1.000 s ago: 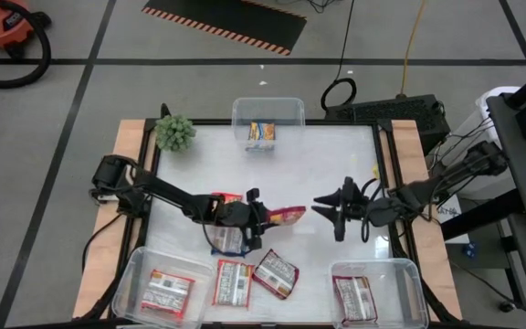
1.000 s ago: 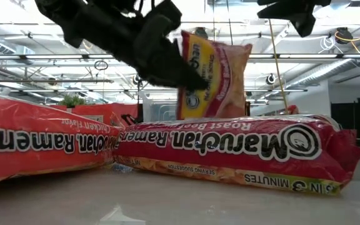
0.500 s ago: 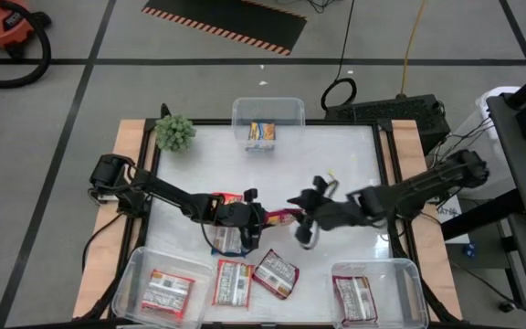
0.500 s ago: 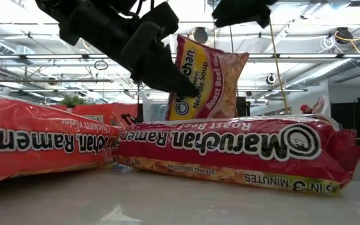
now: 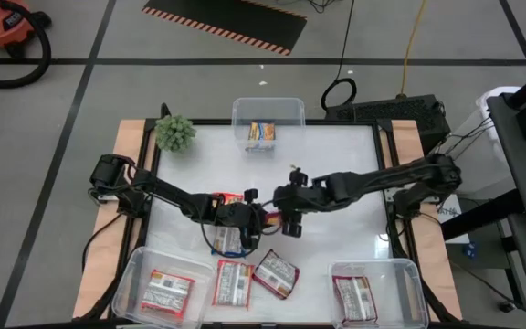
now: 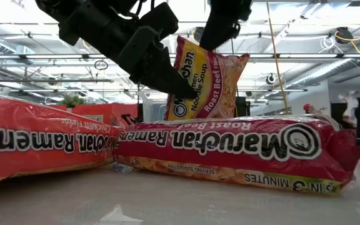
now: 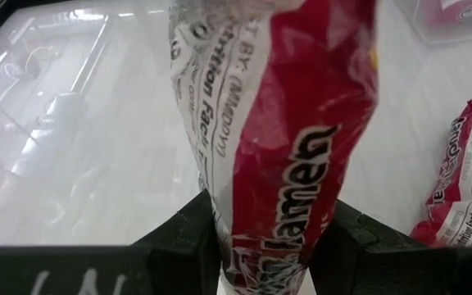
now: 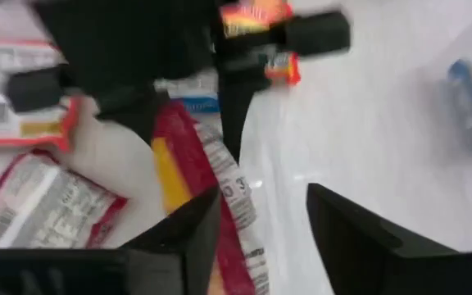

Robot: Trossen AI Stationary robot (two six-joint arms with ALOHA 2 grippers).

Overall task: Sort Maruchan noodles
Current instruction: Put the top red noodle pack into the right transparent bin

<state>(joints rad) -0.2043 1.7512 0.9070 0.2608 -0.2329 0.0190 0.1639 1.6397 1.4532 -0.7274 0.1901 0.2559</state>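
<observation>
Here the left gripper (image 5: pixel 261 217), near the middle of the table (image 5: pixel 336 183), is clamped on one end of a red-and-yellow noodle packet (image 6: pixel 206 78), which stands up off the surface in the low view; in the left wrist view the packet (image 7: pixel 281 139) rises straight from between the two dark fingers (image 7: pixel 183 238). The right gripper (image 5: pixel 289 219) reaches in from the right edge and meets the packet's far end, its fingers (image 8: pixel 359 229) standing apart with the packet edge (image 8: pixel 228 197) between them; whether they press it I cannot tell. From above, both arms cover most of the held packet.

A blue-and-white packet (image 5: pixel 228 239) lies under the left arm, half hidden, and a red packet (image 5: pixel 227 197) peeks out beside it. Toward the near edge two red-and-white packets (image 5: pixel 233 282) (image 5: pixel 276 272) lie side by side on the table; in the low view they fill the foreground and block what lies behind. A clear tub (image 5: pixel 135 274) at the near left corner holds one red-and-white packet (image 5: pixel 166 293), a tub (image 5: pixel 409 274) at the near right corner holds another (image 5: pixel 352 299), and a tub (image 5: pixel 286 108) at the far edge holds an orange-and-blue one (image 5: pixel 262 133). A green plant (image 5: pixel 175 132) sits at the far left corner.
</observation>
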